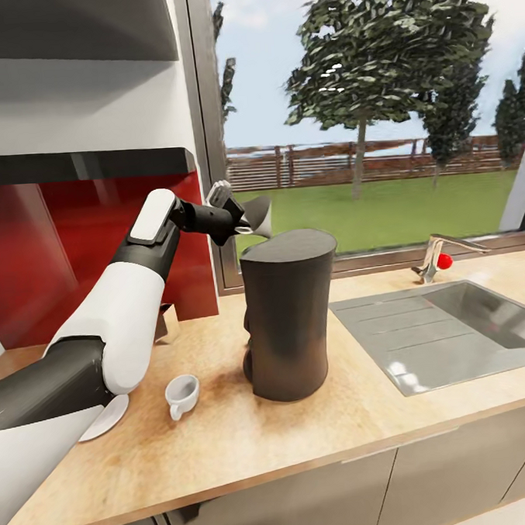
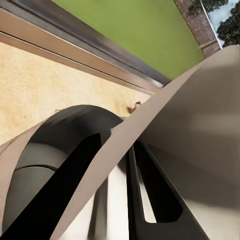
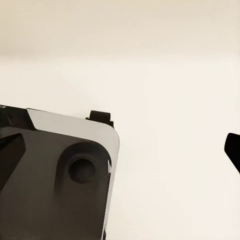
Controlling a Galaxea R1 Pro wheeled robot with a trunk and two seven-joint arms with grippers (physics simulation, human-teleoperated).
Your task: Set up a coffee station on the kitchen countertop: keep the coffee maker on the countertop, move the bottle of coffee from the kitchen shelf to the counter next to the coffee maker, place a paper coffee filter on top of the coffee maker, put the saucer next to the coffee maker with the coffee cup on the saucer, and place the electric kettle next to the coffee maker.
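The tall dark grey coffee maker [image 1: 287, 317] stands on the light wood countertop [image 1: 250, 442]. My left gripper [image 1: 240, 216] hovers just above its top's rear left edge, shut on the tan paper coffee filter [image 1: 259, 214]. In the left wrist view the filter [image 2: 190, 125] runs between the black fingers [image 2: 150, 195], with the coffee maker's dark top [image 2: 65, 130] right beneath. A small white coffee cup [image 1: 182, 395] sits left of the machine. The white saucer [image 1: 109, 418] lies further left, half hidden by my arm. My right gripper [image 3: 120, 152] shows dark tips far apart, holding nothing.
A steel sink [image 1: 453, 328] with a faucet [image 1: 433, 258] lies right of the coffee maker. A small tan object [image 1: 168, 323] stands by the red backsplash [image 1: 75, 243]. Black shelf boards [image 1: 85, 164] hang above. The right wrist view looks at my own dark base [image 3: 60, 180] over pale floor.
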